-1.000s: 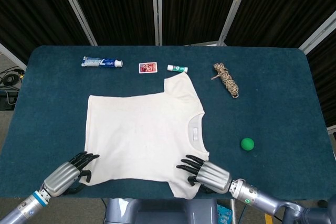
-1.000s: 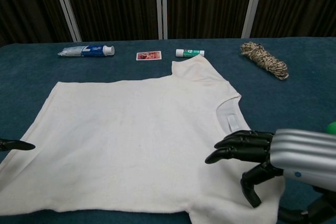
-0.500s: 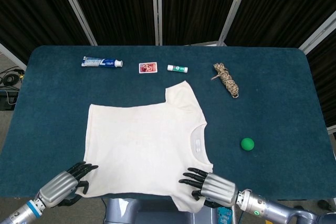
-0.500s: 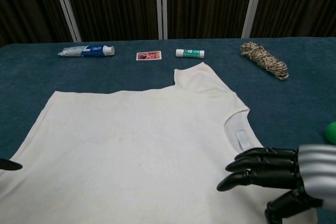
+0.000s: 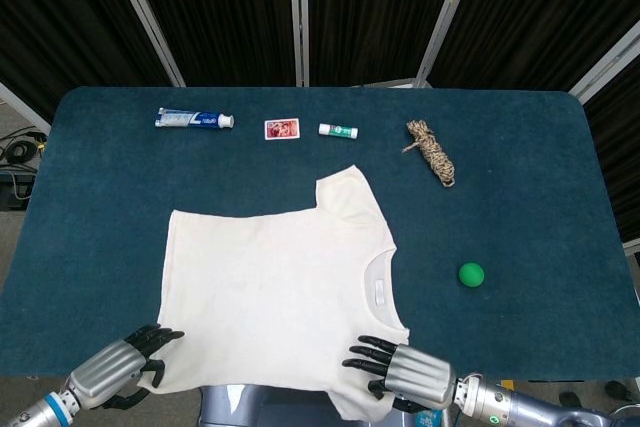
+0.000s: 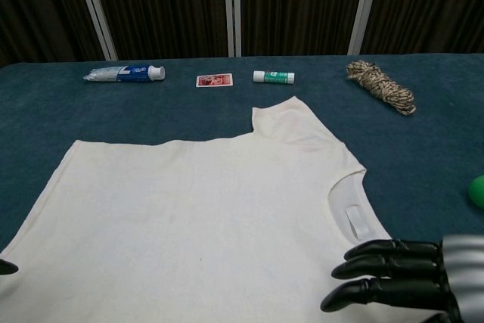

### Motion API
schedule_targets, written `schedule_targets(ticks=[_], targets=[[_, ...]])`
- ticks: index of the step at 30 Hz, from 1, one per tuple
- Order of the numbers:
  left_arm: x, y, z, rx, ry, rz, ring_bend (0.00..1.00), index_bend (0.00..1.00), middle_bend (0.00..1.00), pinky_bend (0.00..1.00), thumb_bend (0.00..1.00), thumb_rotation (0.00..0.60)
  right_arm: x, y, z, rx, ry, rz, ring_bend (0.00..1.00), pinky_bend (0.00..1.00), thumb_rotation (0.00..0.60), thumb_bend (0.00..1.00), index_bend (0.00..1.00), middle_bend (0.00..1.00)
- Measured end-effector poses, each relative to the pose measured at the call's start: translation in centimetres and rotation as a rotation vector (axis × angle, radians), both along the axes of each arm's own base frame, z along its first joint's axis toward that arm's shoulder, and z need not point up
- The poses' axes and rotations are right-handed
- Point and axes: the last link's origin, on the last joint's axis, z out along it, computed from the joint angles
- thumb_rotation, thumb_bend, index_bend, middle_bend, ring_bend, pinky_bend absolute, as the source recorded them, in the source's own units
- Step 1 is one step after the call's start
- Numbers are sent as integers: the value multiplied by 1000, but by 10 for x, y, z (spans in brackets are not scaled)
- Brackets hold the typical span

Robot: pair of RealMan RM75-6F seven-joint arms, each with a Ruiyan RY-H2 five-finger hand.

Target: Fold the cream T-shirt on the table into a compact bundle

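Shirt: the cream shirt (image 5: pixel 280 292) lay flat on the table (image 5: pixel 90 207), collar toward 3 o'clock, hem toward 9, one sleeve pointing to 12 and the near edge hanging over the table's 6 o'clock rim.
Left hand: my left hand (image 5: pixel 125 362) sat at the shirt's 7 o'clock corner, dark fingers (image 5: pixel 158 333) stretched onto the hem edge; I could not tell whether cloth was pinched under them. In the chest view only a fingertip showed at the left border.
Right hand: my right hand (image 5: pixel 395 372) rested at the shirt's 5 o'clock corner, just below the collar, fingers (image 6: pixel 378 270) extended side by side and lying on the fabric; the thumb was bent below them, but I could not tell whether it held the cloth.
Toothpaste: a tube (image 5: pixel 194 119) lay at the table's 11 o'clock, well apart from the shirt.
Card: a red card (image 5: pixel 281 129) sat just right of the tube.
Stick: a small white-and-green stick (image 5: pixel 338 130) lay near 12, above the sleeve.
Rope: a coiled rope (image 5: pixel 431 153) lay at 1 o'clock.
Ball: a green ball (image 5: pixel 471 274) sat at 3 o'clock, right of the collar and apart from it.
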Motion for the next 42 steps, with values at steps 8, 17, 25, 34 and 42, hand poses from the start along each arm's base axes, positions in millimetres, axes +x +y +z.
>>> schedule_targets(ticks=[8, 17, 25, 34, 42], targets=[[1, 45, 4, 106, -20, 76, 0, 831, 0, 0, 573, 600, 2, -36, 1, -102, -11, -84, 0, 0, 600, 418, 734, 97], [5, 104, 9, 244, -16, 153, 0, 831, 0, 0, 574, 600, 8, -90, 5, -245, -24, -180, 0, 0, 600, 419, 735, 97], [5, 151, 8, 291, 25, 200, 0, 832, 0, 0, 574, 600, 18, -132, -2, -311, -14, -256, 0, 0, 600, 419, 735, 97], [7, 188, 3, 318, 42, 225, 0, 831, 0, 0, 574, 600, 28, -172, -20, -357, 26, -314, 0, 0, 600, 419, 734, 97], [3, 214, -4, 336, 67, 271, 0, 831, 0, 0, 575, 600, 35, -210, -28, -417, 48, -368, 0, 0, 600, 418, 734, 97]])
